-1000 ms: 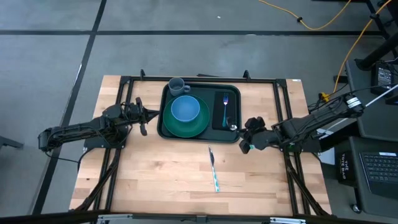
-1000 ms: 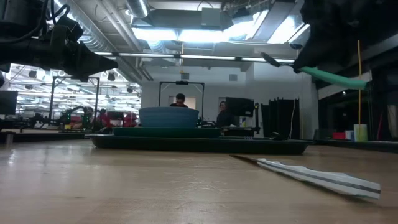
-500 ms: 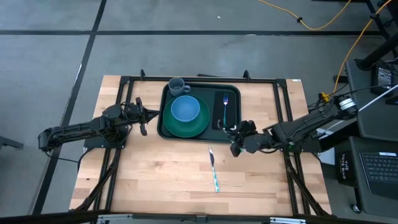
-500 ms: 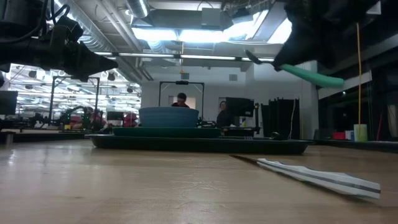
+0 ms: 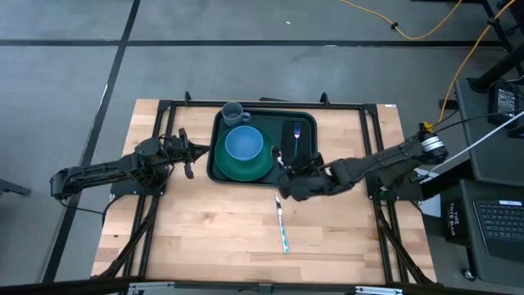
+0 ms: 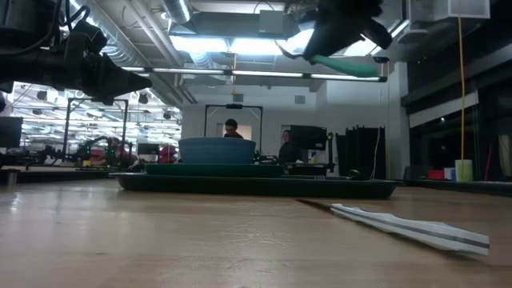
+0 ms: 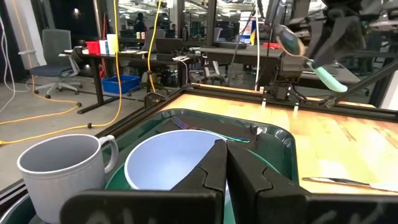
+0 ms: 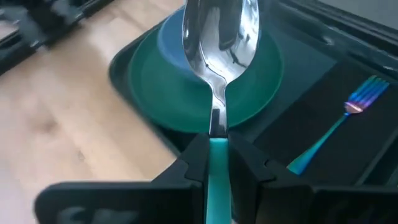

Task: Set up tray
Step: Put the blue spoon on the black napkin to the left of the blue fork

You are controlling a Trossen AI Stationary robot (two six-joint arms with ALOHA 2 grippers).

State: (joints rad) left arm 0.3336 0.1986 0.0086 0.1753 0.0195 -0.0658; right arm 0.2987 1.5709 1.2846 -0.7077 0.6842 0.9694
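Two dark fingers (image 8: 214, 163) of the right gripper (image 5: 293, 182) clenched on the teal handle of a shiny metal spoon (image 8: 219, 38), bowl end forward, raised above the table. Hovering over the 5 o'clock corner of the large dark green rectangular plastic tray with rounded corners and raised rim (image 5: 219, 120), at the front edge of the flat black rectangular napkin (image 5: 304, 147). Seen from table height as a dark mass up high (image 6: 346, 18) with the spoon's teal handle jutting out (image 6: 346, 66), well above the tray (image 6: 256, 186).

Sitting toward 12 o'clock on the light wooden slatted table (image 5: 213, 229), roughly centred between the arms. Holding a round green plate (image 5: 243, 164) topped by a light blue bowl (image 5: 243, 143) on its 9 o'clock half, a grey mug (image 5: 233, 112) at the 11 o'clock corner, and the napkin on the 3 o'clock half with an iridescent fork with a teal handle (image 5: 296, 141) lying on it.

Resting on bare wood at 6 o'clock of the tray, apart from it: a slim knife with a teal handle (image 5: 281, 222).

Left gripper (image 5: 187, 153) parked just off the tray's 9 o'clock rim, fingers (image 7: 214, 171) pressed together, grasping nothing, aimed across the bowl (image 7: 171, 158) and mug (image 7: 62, 167).
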